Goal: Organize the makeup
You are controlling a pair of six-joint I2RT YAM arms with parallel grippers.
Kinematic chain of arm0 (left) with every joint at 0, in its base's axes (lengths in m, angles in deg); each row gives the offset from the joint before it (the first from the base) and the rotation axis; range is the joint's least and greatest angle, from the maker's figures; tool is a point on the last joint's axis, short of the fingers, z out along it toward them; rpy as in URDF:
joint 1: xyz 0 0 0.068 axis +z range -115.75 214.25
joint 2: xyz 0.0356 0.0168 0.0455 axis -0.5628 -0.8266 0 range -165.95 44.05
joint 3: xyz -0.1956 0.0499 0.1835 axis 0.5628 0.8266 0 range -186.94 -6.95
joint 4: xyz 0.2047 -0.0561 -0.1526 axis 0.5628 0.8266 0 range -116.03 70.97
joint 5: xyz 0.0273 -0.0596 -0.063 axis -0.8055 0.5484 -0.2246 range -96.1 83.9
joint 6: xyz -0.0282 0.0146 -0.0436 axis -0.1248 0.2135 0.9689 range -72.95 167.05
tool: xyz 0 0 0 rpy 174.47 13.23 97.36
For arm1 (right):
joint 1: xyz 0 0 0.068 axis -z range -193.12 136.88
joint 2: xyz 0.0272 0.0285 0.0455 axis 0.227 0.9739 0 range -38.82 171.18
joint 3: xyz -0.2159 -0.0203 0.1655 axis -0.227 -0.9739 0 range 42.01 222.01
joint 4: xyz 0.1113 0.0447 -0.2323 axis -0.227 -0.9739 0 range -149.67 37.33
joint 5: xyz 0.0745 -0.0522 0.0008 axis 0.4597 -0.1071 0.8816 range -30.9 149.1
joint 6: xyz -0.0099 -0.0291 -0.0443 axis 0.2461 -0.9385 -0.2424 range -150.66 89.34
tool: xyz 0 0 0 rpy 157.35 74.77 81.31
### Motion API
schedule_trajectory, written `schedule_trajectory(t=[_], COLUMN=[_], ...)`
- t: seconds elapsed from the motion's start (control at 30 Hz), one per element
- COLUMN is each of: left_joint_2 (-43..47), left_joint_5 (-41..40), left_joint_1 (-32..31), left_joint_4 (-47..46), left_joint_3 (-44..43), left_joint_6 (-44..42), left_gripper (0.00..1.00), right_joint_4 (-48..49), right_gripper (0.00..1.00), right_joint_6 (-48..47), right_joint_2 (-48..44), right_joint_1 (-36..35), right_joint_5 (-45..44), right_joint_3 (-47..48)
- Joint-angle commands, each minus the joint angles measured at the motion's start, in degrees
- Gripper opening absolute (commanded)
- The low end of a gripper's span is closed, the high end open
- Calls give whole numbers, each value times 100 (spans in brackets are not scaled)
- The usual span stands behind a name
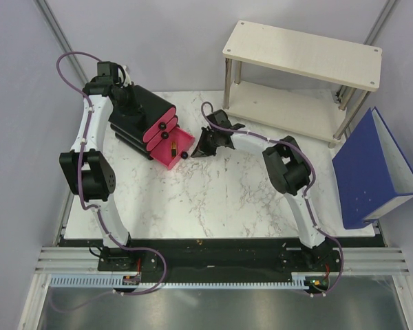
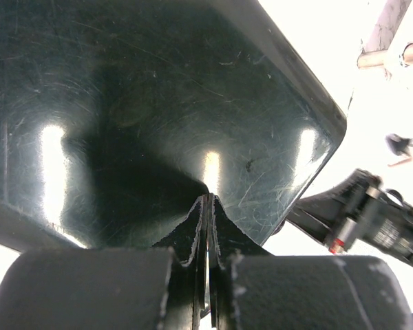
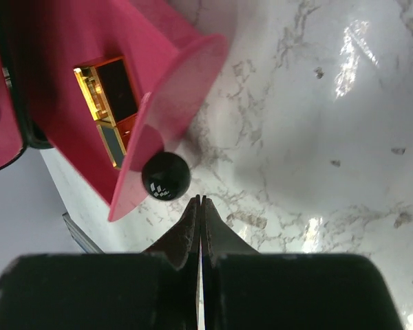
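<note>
A white marble table (image 1: 213, 199) fills the overhead view. A pale wooden two-tier shelf (image 1: 303, 51) stands at its far right corner, and a blue binder (image 1: 375, 172) sits at the right edge. Two white and black arms reach in from the near edge.

A black box (image 1: 134, 113) with pink drawers sits near the far left corner, set at an angle. Its lowest drawer (image 1: 173, 148) is pulled out toward the middle of the table. The two drawers above it are pushed in.

The left gripper (image 2: 208, 199) is over the box. Its jaws are pressed together with nothing between them, their tips at the glossy black top.

The right gripper (image 3: 200, 201) is low over the marble at the open drawer's front. Its jaws are also fully together and hold nothing.

A gold-and-black lipstick (image 3: 110, 103) lies inside the open drawer. No other makeup can be seen.

The drawer's small round black knob (image 3: 166, 175) is just beside the right gripper's tips; contact cannot be told.
</note>
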Motion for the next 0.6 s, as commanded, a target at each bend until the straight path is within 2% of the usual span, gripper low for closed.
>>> schedule_trajectory(t=[0.0,0.27,0.57], left_joint_2=[-232,-215,-206], left_joint_5=[-5,31,13], left_joint_1=[-2,-2,-2], left_joint_4=[525,534,552], left_joint_3=[-22,-22,31], left_joint_6=[-246,-238,-220], left_gripper=[2,2,2], right_joint_4=[77,314,1902], right_gripper=[0,0,0], right_joint_6=[267,627,1856], right_joint_2=[496,1331,2078], right_joint_1=[-26,-96,-246], right_joint_5=[236,553,895], right_joint_3=[598,1845,2594])
